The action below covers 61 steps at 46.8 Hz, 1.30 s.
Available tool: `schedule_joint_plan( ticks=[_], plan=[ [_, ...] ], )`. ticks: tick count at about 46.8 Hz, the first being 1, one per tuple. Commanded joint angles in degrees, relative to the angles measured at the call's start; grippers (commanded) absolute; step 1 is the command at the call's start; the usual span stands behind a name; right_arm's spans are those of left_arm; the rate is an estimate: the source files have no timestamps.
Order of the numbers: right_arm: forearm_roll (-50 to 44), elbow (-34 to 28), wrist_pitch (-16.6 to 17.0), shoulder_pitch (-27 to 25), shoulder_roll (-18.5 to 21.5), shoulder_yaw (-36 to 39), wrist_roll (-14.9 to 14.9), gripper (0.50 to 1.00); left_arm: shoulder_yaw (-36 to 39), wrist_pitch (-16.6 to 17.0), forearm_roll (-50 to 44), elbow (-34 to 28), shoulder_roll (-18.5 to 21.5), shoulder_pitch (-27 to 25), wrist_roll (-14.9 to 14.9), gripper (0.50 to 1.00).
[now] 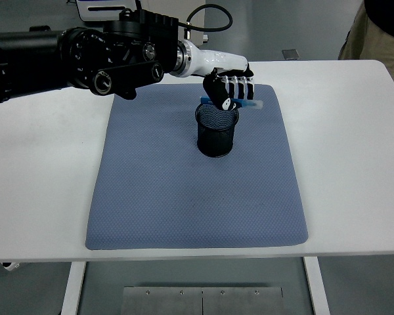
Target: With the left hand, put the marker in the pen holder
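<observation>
A black mesh pen holder (217, 133) stands upright on the blue-grey mat (197, 197), toward its far middle. My left hand (231, 90) reaches in from the left and hovers just above the holder's far rim. Its fingers are curled around a blue marker (249, 104), which lies roughly level, with its tip sticking out to the right past the hand. The marker is above the holder, not inside it. My right hand is not in view.
The mat lies on a white table (354, 164). A person (377, 29) stands at the far right corner beyond the table. A cardboard box and white equipment sit behind the far edge.
</observation>
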Motion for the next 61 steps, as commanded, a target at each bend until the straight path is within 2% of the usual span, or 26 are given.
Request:
schedule_joint_plan(
  ticks=[1, 14, 18, 21, 26, 32, 36, 39, 44, 46, 52, 61],
  plan=[
    [0.00, -0.01, 0.00, 0.00, 0.00, -0.01, 0.00, 1.000, -0.11, 0.36, -1.44, 0.02, -0.11, 0.77, -0.08, 0.500],
    [0.00, -0.01, 0.00, 0.00, 0.00, 0.00, 0.00, 1.000, -0.64, 1.15, -6.54, 0.02, -0.29, 2.71, -0.25, 0.505],
    [0.00, -0.01, 0.00, 0.00, 0.00, -0.01, 0.00, 1.000, -0.64, 1.76, -7.60, 0.02, -0.29, 2.89, -0.25, 0.557],
    [0.00, -0.01, 0.00, 0.00, 0.00, 0.08, 0.00, 1.000, -0.64, 1.85, -8.48, 0.02, -0.20, 3.15, -0.25, 0.631],
    [0.00, -0.01, 0.00, 0.00, 0.00, -0.01, 0.00, 1.000, -0.64, 2.12, -9.01, 0.02, -0.11, 3.24, -0.34, 0.666],
    [0.00, -0.01, 0.00, 0.00, 0.00, -0.01, 0.00, 1.000, -0.64, 4.05, -9.01, 0.02, -0.11, 3.24, -0.43, 0.853],
    [0.00, -0.01, 0.00, 0.00, 0.00, -0.01, 0.00, 1.000, -0.64, 4.67, -9.01, 0.02, 0.15, 3.24, -0.43, 0.897],
    [0.00, -0.01, 0.00, 0.00, 0.00, -0.01, 0.00, 1.000, -0.64, 4.67, -9.01, 0.02, 0.24, 3.15, -0.43, 0.912],
    [0.00, -0.01, 0.00, 0.00, 0.00, 0.08, 0.00, 1.000, -0.81, 4.67, -9.79, 0.02, 0.50, 2.80, -0.69, 0.965],
    [0.00, -0.01, 0.00, 0.00, 0.00, -0.01, 0.00, 1.000, -1.07, 4.67, -10.85, 0.02, 0.59, 2.62, -0.69, 1.000],
    [0.00, -0.01, 0.00, 0.00, 0.00, -0.01, 0.00, 1.000, -1.25, 4.67, -15.24, 0.02, 1.64, 2.71, -0.69, 1.000],
    [0.00, -0.01, 0.00, 0.00, 0.00, -0.01, 0.00, 1.000, -1.69, 4.75, -16.92, 0.10, 8.85, 4.82, -0.78, 1.000]
  ],
)
